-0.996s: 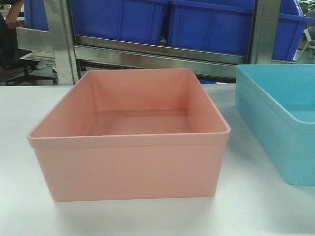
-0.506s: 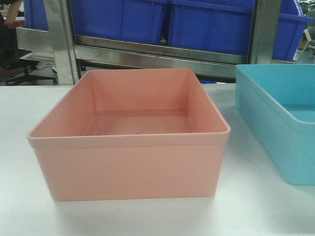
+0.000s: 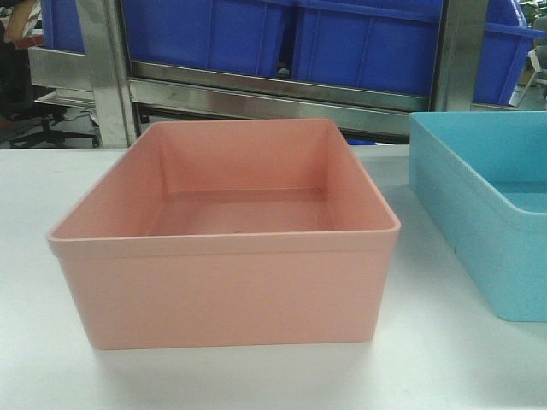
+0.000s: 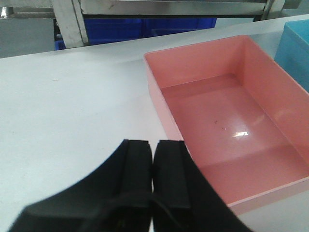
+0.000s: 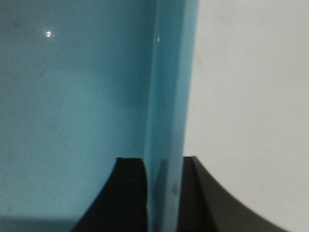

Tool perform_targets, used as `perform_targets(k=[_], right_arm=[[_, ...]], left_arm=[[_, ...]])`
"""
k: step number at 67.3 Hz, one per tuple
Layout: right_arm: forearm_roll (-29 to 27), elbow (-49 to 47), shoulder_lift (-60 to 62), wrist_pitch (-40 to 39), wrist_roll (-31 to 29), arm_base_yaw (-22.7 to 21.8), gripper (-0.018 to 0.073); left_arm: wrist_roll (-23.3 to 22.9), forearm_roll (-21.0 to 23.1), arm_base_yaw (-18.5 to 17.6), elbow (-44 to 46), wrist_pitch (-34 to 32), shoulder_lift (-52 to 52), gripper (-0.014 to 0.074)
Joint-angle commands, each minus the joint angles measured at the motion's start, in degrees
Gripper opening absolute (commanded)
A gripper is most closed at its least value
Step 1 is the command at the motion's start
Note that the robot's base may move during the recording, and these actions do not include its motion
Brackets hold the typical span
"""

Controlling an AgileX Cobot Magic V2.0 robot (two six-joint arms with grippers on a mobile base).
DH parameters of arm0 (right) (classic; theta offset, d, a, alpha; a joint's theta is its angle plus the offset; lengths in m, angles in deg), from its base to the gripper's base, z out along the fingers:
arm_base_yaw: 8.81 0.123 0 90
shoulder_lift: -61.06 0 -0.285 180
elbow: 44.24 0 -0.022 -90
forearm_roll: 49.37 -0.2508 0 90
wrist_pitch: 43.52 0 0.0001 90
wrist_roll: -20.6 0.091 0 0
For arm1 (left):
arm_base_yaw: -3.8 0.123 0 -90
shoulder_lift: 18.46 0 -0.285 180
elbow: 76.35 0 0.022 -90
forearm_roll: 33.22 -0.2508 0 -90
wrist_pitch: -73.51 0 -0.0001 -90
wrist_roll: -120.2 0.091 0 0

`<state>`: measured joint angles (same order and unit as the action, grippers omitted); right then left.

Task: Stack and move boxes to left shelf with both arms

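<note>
A white table (image 3: 26, 256) fills the foreground. Behind it a steel rack (image 3: 273, 92) is seen, loaded with dark blue bins (image 3: 367, 43); its rollers are not shown, so it cannot be told whether this level is the left shelf.

The pink tub (image 3: 222, 290) is set upright mid-table, its long axis running away from the front camera. The blue tub (image 3: 487, 256) is set just to its right, apart from it by a strip of table and cut off by the frame edge. Both are unstacked. Nothing is held in the pink tub but a few dark specks on its floor; nothing is seen in the visible part of the blue one.

The right gripper (image 5: 164, 166) is closed on the blue tub's wall, one finger inside and one outside. The left gripper (image 4: 153, 159) is closed on nothing above the table; the pink tub lies just ahead and to its right. Stacking is judged to need the blue tub lifted and carried leftward.
</note>
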<state>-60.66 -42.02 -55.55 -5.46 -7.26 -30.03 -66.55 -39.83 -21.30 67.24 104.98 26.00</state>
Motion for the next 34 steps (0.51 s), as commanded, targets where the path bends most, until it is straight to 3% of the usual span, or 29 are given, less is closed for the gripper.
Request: perform_targets(k=[1, 21, 34], right_arm=[[-0.66, -1.95, 3.00, -2.10, -0.78, -0.12, 0.0007], [-0.83, -1.95, 5.89, -0.32, -0.49, -0.12, 0.0025], [-1.83, -1.95, 13.02, 1.52, 6.04, -0.12, 0.0025]], left_arm=[[-0.01, -0.27, -0.28, 1.74, -4.17, -0.14, -0.0013], [-0.01, 0.98, -0.28, 1.74, -3.50, -0.14, -0.0013], [-0.01, 1.77, -0.28, 1.74, -2.77, -0.14, -0.0013]])
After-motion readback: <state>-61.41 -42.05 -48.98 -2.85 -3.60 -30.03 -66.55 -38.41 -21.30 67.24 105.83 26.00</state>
